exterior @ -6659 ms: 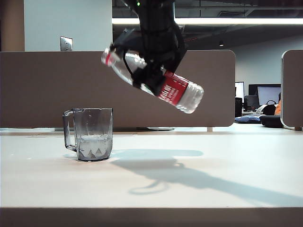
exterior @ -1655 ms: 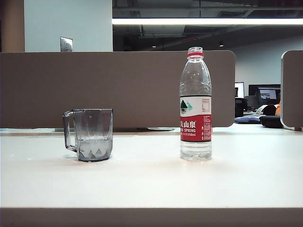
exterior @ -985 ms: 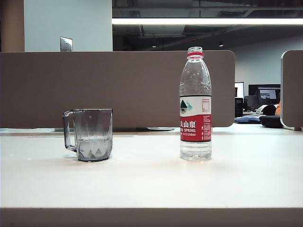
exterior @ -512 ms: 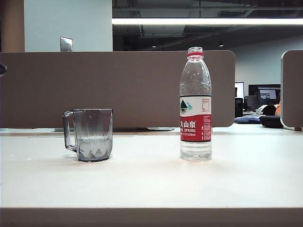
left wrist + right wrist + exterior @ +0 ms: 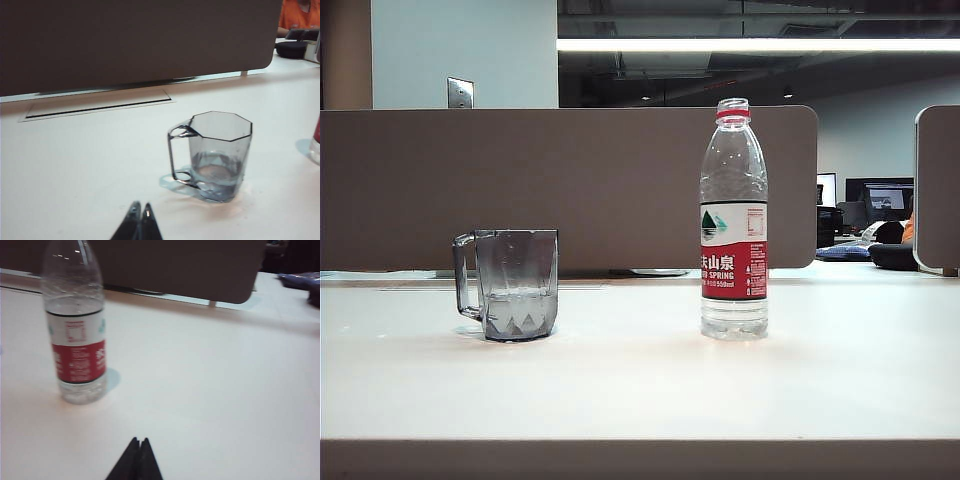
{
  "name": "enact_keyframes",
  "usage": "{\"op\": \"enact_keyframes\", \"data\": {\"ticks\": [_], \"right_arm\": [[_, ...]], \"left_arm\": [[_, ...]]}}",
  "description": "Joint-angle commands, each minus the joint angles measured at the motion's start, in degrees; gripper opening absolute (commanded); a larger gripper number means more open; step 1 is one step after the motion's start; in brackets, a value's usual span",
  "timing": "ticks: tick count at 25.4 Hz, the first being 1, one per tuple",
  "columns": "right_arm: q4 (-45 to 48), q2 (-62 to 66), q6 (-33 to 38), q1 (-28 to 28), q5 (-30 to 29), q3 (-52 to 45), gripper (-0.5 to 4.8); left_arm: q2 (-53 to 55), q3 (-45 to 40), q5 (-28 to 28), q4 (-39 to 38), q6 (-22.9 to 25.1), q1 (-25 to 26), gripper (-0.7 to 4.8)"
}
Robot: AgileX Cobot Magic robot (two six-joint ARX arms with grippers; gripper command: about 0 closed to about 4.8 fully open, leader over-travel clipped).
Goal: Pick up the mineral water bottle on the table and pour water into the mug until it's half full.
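Note:
The mineral water bottle (image 5: 733, 220) stands upright and uncapped on the white table (image 5: 640, 390), right of centre, with water up to about the top of its label. It shows again in the right wrist view as the bottle (image 5: 75, 335). The smoky grey mug (image 5: 510, 284) stands to its left, handle outward, with water low in it; the left wrist view shows the mug (image 5: 215, 155) too. My left gripper (image 5: 140, 206) is shut and empty, well short of the mug. My right gripper (image 5: 139, 440) is shut and empty, apart from the bottle. Neither arm shows in the exterior view.
A brown partition (image 5: 570, 185) runs along the table's far edge, with a cable slot (image 5: 100, 107) in the tabletop in front of it. Desks with monitors (image 5: 885, 200) lie beyond at the right.
Earlier the bottle was held tilted above the table beside the mug; it now stands upright on the table. Over the last second a dark gripper tip has left the exterior view at the left edge; the bottle and mug have not moved.

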Motion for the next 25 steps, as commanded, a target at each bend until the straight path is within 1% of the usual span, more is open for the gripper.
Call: {"op": "enact_keyframes", "data": {"ticks": [1,2,4,5,6,8,11,12,25], "right_arm": [[1.95,-0.07,-1.18,-8.33,-6.19,-0.28,-0.05],[2.21,-0.07,-0.39,-11.61,-9.11,-0.31,-0.05],[2.60,-0.07,2.03,-16.92,-12.26,-0.31,-0.05],[2.64,-0.07,2.64,-18.56,-12.26,-0.31,-0.05],[2.60,-0.07,3.80,-20.70,-12.26,-0.31,-0.05],[2.62,-0.07,5.53,-22.77,-13.46,-0.31,-0.05],[2.67,-0.07,5.60,-23.08,-15.89,-0.31,-0.05],[2.67,-0.07,5.60,-23.08,-17.03,-0.31,-0.05],[2.45,-0.07,5.57,-23.15,-16.70,-0.31,-0.05]], "left_arm": [[0.00,0.17,3.69,2.25,-0.28,7.10,-0.05],[0.00,0.20,4.85,2.40,-0.44,9.20,-0.05],[0.00,0.20,5.38,2.19,-0.44,11.58,-0.05],[0.00,0.20,5.27,2.16,-0.46,11.80,-0.05],[0.00,0.20,4.02,2.14,-0.46,11.85,-0.05],[0.00,0.20,3.96,1.99,-0.46,11.82,-0.05],[0.00,0.20,3.67,1.99,0.02,11.87,-0.05],[0.00,0.20,2.56,1.97,-0.02,11.89,-0.05],[0.02,0.20,2.51,1.97,-0.02,11.91,-0.05]]}}
